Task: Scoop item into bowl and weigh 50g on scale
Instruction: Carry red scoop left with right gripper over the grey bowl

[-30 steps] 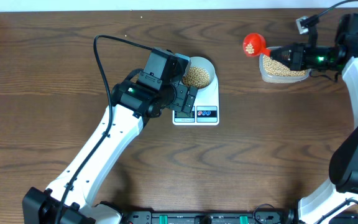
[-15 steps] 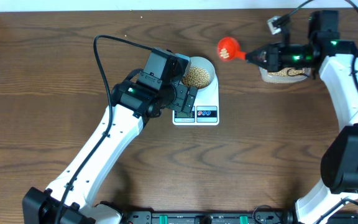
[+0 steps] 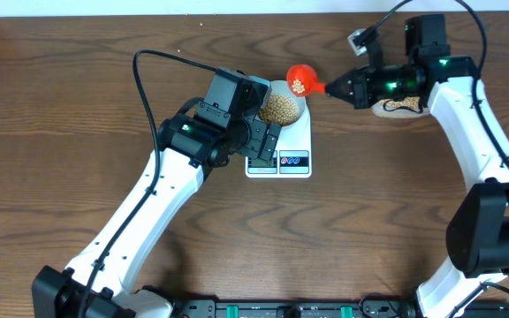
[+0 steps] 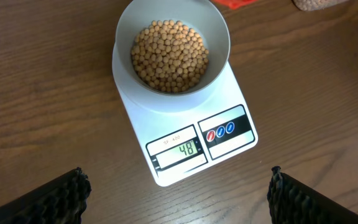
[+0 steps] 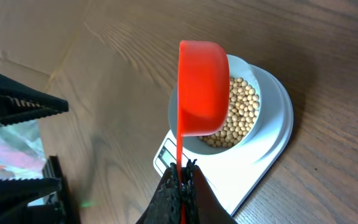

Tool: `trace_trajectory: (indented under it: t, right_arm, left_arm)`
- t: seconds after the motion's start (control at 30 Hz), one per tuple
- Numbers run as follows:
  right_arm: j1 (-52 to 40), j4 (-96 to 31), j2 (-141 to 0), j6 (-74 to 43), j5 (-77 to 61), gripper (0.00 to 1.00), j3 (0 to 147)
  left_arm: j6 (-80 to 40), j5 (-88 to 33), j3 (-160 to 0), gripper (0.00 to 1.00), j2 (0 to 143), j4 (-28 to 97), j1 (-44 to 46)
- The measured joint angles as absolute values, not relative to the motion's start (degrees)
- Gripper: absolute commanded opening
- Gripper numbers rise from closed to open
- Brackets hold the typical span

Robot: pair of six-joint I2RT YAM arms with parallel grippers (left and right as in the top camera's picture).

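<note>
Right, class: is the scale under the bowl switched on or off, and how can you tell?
On. In the left wrist view, the scale has a lit display showing the digits 48.

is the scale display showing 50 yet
No, the display on the scale reads 48, with the bowl of beans on it.

dark wood-grain table point(image 3: 69, 97), matt. smooth white plastic scale point(image 4: 238, 93); bowl point(image 4: 129, 25) smooth, perhaps plastic. glossy red plastic scoop point(image 5: 201, 87). beans point(image 4: 169, 56) matt, tan, smooth-skinned.
</note>
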State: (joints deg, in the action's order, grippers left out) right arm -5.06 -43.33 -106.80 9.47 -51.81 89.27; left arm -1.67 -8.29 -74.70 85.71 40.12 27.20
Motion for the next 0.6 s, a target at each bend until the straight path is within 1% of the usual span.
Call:
trace_trajectory:
  t: [0.6]
  right_arm:
    - [-11.29,-41.98,-106.80,9.52,-40.53,0.01,89.27]
  left_arm:
    - [-1.67,-8.29,-74.70,0.94,85.71,40.12,27.20]
